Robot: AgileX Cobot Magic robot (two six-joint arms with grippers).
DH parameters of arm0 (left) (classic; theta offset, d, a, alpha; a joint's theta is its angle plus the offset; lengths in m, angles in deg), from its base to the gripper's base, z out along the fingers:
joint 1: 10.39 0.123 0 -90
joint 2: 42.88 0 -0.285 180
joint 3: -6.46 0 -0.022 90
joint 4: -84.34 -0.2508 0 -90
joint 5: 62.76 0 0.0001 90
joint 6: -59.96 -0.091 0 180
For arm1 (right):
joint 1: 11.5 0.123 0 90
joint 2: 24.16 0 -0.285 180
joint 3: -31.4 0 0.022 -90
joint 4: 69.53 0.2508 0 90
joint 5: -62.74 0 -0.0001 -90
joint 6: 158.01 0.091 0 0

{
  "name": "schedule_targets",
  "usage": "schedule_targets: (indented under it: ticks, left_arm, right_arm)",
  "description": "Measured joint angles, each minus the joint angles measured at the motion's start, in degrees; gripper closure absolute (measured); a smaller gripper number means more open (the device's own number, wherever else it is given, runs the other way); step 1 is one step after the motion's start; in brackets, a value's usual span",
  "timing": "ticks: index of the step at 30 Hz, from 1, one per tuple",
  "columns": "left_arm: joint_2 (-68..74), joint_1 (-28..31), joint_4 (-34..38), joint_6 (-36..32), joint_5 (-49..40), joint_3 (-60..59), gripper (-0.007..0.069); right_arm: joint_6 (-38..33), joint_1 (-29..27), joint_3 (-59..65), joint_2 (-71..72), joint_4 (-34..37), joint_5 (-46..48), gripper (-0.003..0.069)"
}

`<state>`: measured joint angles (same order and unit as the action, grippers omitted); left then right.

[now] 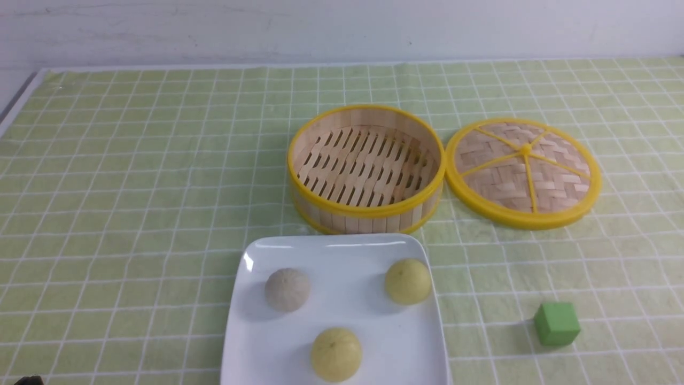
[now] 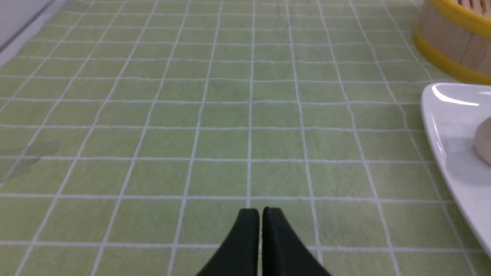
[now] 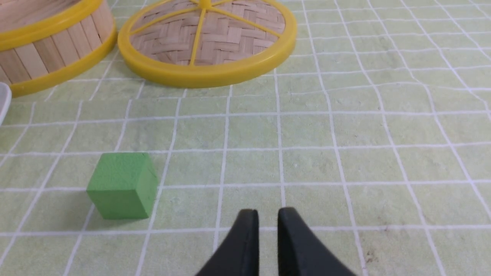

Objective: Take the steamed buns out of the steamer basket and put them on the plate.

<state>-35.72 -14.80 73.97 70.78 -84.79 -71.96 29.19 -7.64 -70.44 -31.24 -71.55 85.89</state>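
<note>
Three steamed buns (image 1: 336, 353) on plate (image 1: 342, 248); steamer basket (image 1: 366, 215) seemingly empty.

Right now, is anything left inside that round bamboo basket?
No. The steamer basket shows only its bare slatted floor. All three steamed buns sit on the plate. The near wall hides a strip of floor.

We find no text, label, brand, number or sign that can be read in any of the three views.
</note>
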Motion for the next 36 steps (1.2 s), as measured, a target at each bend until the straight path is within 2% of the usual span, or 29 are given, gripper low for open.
schedule_targets:
  ticks: [9,29,36]
  left_arm:
    - [0.00,-1.72,0.06,-0.12,-0.10,0.00,0.0572]
    - [0.00,-1.72,0.06,-0.23,-0.10,0.00,0.0552]
    - [0.00,-1.72,-2.04,-0.23,-0.10,-0.05,0.0542]
  right_arm:
    - [0.00,0.00,0.00,0.00,0.00,0.00,0.0547]
    - [0.00,0.00,0.00,0.00,0.00,0.00,0.0534]
    - [0.00,0.00,0.00,0.00,0.00,0.00,0.0529]
